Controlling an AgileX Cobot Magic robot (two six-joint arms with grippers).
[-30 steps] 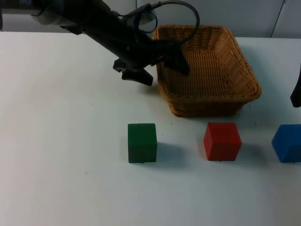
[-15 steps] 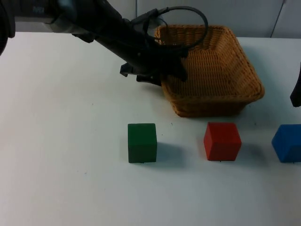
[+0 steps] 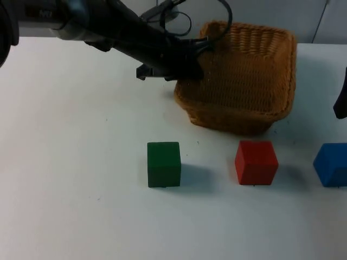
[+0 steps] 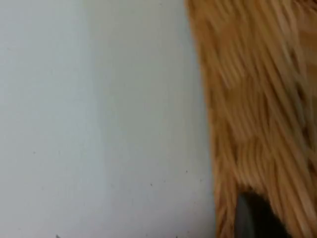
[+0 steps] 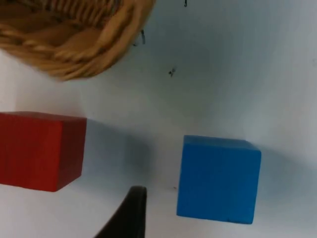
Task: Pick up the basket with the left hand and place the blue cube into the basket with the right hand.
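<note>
Wicker basket (image 3: 246,81), gripped at its left rim by the left gripper (image 3: 190,67), now tilted up off the table (image 3: 76,179) where earlier flat; right gripper (image 3: 341,105) waiting, fingers spread wide; blue cube (image 3: 331,164) unpicked beside red cube (image 3: 256,162).

Right wrist view: blue cube (image 5: 218,179) sits flat on the white table (image 5: 237,64), one face and a sliver of its upper face visible. Red cube (image 5: 39,150) lies beside the blue cube, apart from it. Woven basket (image 5: 69,37) edge lies beyond the red cube, not touching it. A black fingertip (image 5: 130,213) stands between the cubes, nearer the blue cube.
</note>
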